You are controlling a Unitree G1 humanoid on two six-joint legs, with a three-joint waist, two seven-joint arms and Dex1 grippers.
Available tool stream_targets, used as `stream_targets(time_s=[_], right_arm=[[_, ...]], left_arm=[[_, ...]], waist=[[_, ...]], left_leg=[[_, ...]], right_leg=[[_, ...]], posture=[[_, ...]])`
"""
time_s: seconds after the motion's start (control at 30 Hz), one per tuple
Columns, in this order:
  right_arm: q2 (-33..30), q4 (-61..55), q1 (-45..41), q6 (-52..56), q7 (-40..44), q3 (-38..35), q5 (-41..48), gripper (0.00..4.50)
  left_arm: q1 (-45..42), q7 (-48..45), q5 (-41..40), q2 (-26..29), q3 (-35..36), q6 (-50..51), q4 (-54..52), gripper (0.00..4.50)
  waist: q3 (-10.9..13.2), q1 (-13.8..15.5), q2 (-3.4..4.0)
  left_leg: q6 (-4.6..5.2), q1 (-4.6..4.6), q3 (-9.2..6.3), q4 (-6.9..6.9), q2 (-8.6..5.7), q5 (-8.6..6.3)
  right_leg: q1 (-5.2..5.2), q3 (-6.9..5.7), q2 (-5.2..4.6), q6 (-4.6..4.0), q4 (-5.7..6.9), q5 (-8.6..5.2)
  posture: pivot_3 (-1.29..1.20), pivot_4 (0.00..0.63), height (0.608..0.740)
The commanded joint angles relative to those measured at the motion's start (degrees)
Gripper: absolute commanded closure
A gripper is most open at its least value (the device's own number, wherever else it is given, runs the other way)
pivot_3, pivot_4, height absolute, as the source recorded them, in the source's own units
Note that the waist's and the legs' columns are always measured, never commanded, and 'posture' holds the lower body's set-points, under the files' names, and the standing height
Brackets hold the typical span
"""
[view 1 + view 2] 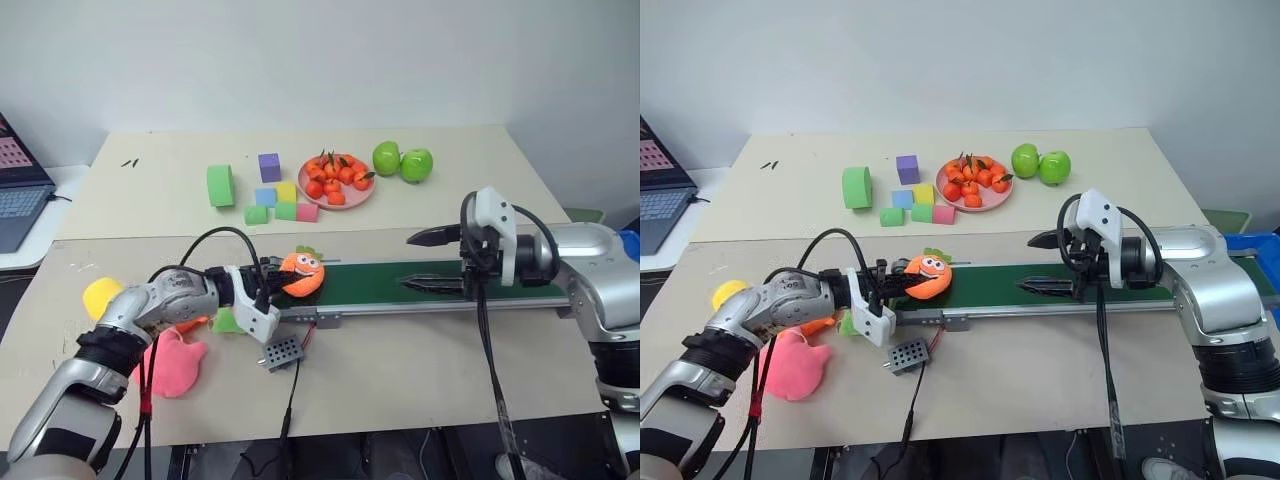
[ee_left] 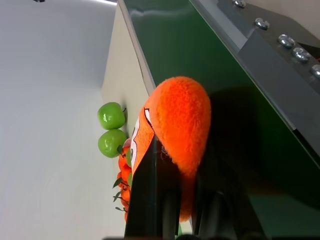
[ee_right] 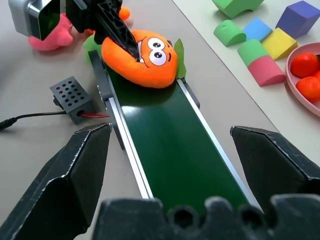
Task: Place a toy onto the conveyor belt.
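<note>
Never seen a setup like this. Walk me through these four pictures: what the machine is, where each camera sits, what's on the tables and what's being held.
This is a two-armed humanoid robot. Two pictures come from cameras in its head, looking down over its arms; the other two come from cameras on its wrists.

The left gripper pinches an orange carrot toy that rests on the near end of the green conveyor belt. The right gripper hovers open over the belt, holding nothing.

Around them lie a small grey control box, a pink plush, foam blocks, a plate of small orange fruit, two green apples and a laptop.
</note>
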Motion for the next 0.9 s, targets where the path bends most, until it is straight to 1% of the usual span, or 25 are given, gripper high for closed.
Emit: stream_targets(time_s=[0.03,0.17,0.23,0.27,0.3,0.47,0.6,0.63,0.67,0.7,0.73,0.77,0.8,0.87,0.9], right_arm=[[-1.0,-1.3,-1.1,0.2,-0.3,-1.7,0.8,0.00],[-0.9,-1.0,-1.3,-0.1,-0.3,-1.4,0.7,0.00],[-0.8,-0.8,-1.4,-0.1,-0.3,-1.3,0.7,0.00],[-0.8,-0.7,-1.5,-0.2,-0.2,-1.2,0.6,0.00],[-0.8,-0.5,-1.6,-0.3,-0.1,-1.2,0.6,0.00],[-0.8,1.2,-2.8,-1.2,0.6,-0.6,-0.1,0.00],[-1.7,2.9,-3.5,-1.9,1.5,-0.7,-0.7,0.00],[-2.0,3.3,-3.6,-2.1,1.7,-0.7,-1.0,0.00],[-2.4,3.7,-3.6,-2.2,2.0,-0.8,-1.2,0.00],[-2.8,4.0,-3.6,-2.3,2.2,-1.0,-1.3,0.00],[-3.2,4.1,-3.5,-2.2,2.5,-1.2,-1.3,0.00],[-3.7,4.0,-3.3,-2.1,3.0,-1.5,-1.1,0.00],[-4.1,3.9,-3.1,-2.0,3.4,-1.8,-0.9,0.00],[-4.7,3.9,-2.9,-2.2,4.2,-2.3,-0.3,0.00],[-4.9,4.0,-2.8,-2.5,4.7,-2.5,-0.1,0.00]], left_arm=[[-1.2,-1.4,-2.4,0.4,0.0,-1.7,0.8,2.66],[-2.2,-3.4,-4.4,1.1,0.8,-2.2,1.2,1.15],[-2.7,-4.8,-6.3,1.5,1.3,-1.9,0.8,0.55],[-2.8,-5.4,-7.1,1.6,1.4,-1.8,0.6,0.10],[-2.9,-6.3,-8.4,1.9,1.6,-1.5,0.0,0.02],[-3.5,-11.9,-17.6,4.3,4.0,2.7,-3.0,0.02],[-3.7,-18.1,-29.4,4.2,8.1,15.5,-6.3,0.02],[-3.1,-21.1,-33.9,3.9,8.8,21.5,-7.8,0.02],[-1.1,-27.6,-44.1,4.9,9.4,34.9,-11.9,0.02],[1.1,-34.2,-54.0,7.4,10.0,47.0,-16.5,0.02],[2.1,-37.8,-60.4,9.7,12.0,56.3,-19.4,0.02],[2.1,-39.0,-69.6,11.9,16.1,67.4,-21.4,0.02],[2.0,-39.6,-76.3,14.0,19.9,75.4,-22.4,0.02],[3.3,-42.4,-82.3,17.8,25.4,82.7,-24.2,0.02],[3.6,-41.7,-84.2,18.5,27.4,86.0,-24.8,0.02]], waist=[[0.0,0.0,0.00],[0.0,0.0,0.00],[0.0,0.0,0.00],[0.0,0.0,0.00],[0.0,0.0,0.00],[0.0,-0.1,0.00],[0.0,-0.1,0.00],[0.0,-0.1,0.00],[0.0,-0.1,0.00],[0.0,-0.2,0.00],[0.0,-0.4,0.00],[0.0,-0.7,0.01],[0.1,-1.3,0.02],[0.1,-2.0,-0.02],[0.1,-2.1,-0.01]], left_leg=[[0.00,0.00,0.00,0.00,0.00,0.00],[0.01,0.00,0.00,0.00,0.00,-0.01],[0.01,-0.01,-0.01,0.03,0.00,-0.01],[0.01,-0.01,-0.01,0.04,0.00,-0.01],[0.01,-0.01,-0.01,0.05,0.00,-0.01],[0.03,-0.02,-0.01,0.06,0.00,-0.02],[0.03,-0.01,-0.04,0.08,0.00,-0.02],[0.04,-0.01,-0.04,0.11,0.00,-0.02],[0.05,-0.01,-0.04,0.12,-0.01,-0.03],[0.08,-0.02,-0.07,0.19,0.00,-0.05],[0.16,-0.02,-0.08,0.24,0.00,-0.09],[0.23,-0.06,-0.21,0.31,0.01,-0.14],[0.27,-0.04,-0.37,0.32,0.03,-0.16],[0.28,-0.11,-0.56,0.40,0.02,-0.17],[0.28,-0.10,-0.57,0.42,0.03,-0.17]], right_leg=[[0.00,0.01,0.00,0.00,0.00,0.00],[-0.01,0.00,0.00,0.00,0.00,0.00],[0.00,0.00,0.00,0.00,0.01,0.00],[0.00,0.00,0.00,0.00,0.02,0.00],[0.00,0.00,0.00,0.00,0.03,0.00],[-0.02,0.01,0.00,0.00,0.04,0.00],[-0.02,0.01,0.00,0.00,0.10,0.00],[-0.02,0.01,0.00,0.00,0.12,0.00],[-0.02,0.01,0.00,0.01,0.13,-0.01],[-0.02,0.01,0.00,0.01,0.19,-0.01],[-0.03,0.03,0.00,0.03,0.24,-0.02],[-0.05,0.04,-0.01,0.08,0.31,-0.05],[-0.09,0.07,0.00,0.10,0.32,-0.06],[-0.15,0.07,0.00,0.13,0.34,-0.09],[-0.15,0.06,0.01,0.14,0.34,-0.10]], posture=[[0.00,0.150,0.739],[0.00,0.150,0.739],[0.00,0.150,0.739],[0.00,0.150,0.739],[0.00,0.150,0.739],[0.00,0.150,0.739],[0.00,0.150,0.739],[0.00,0.150,0.739],[0.00,0.150,0.739],[0.00,0.150,0.739],[0.00,0.150,0.739],[0.00,0.150,0.739],[0.00,0.150,0.739],[0.00,0.150,0.739],[0.00,0.150,0.739]])
